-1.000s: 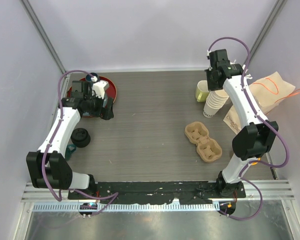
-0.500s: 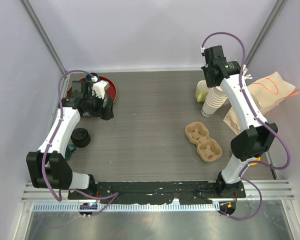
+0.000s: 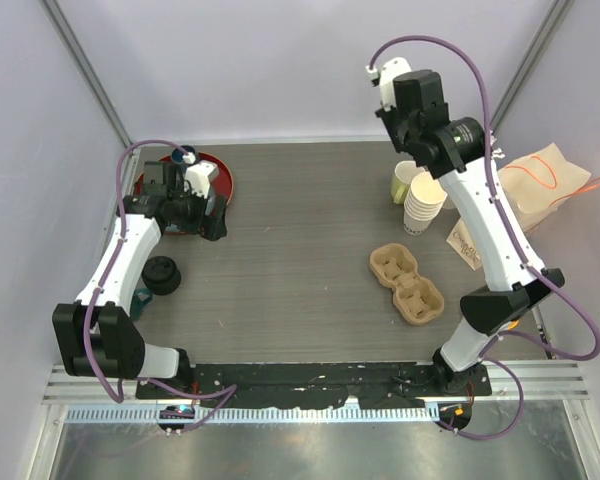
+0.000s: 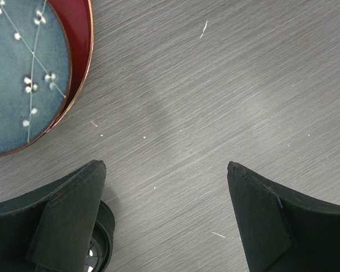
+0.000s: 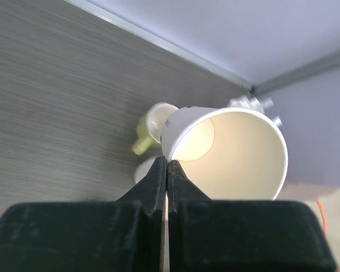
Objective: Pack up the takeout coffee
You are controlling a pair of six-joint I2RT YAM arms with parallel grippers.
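My right gripper [image 5: 167, 164] is shut on the rim of a bare cream paper cup [image 5: 243, 153], open end toward the camera, with no lid on it. It hangs above the stack of bare paper cups [image 3: 425, 208], whose top shows in the right wrist view [image 5: 141, 170]. In the top view the right gripper [image 3: 421, 160] is over the back right of the table. No cup with a black lid is in view. My left gripper [image 4: 165, 170] is open and empty, low over the table beside black lids [image 4: 103, 243]; in the top view it [image 3: 212, 218] is at the left.
A yellow-green mug [image 3: 404, 183] stands by the stack. A brown two-cup pulp carrier [image 3: 407, 285] lies centre right. A paper bag [image 3: 540, 185] is at the far right. A red tray [image 3: 220, 180] with a blue plate [image 4: 22, 73] is at back left. Black lids [image 3: 163, 273] sit near the left edge.
My right arm has risen and swung toward the back wall, lifting a paper cup off the stack. The left arm has not moved.
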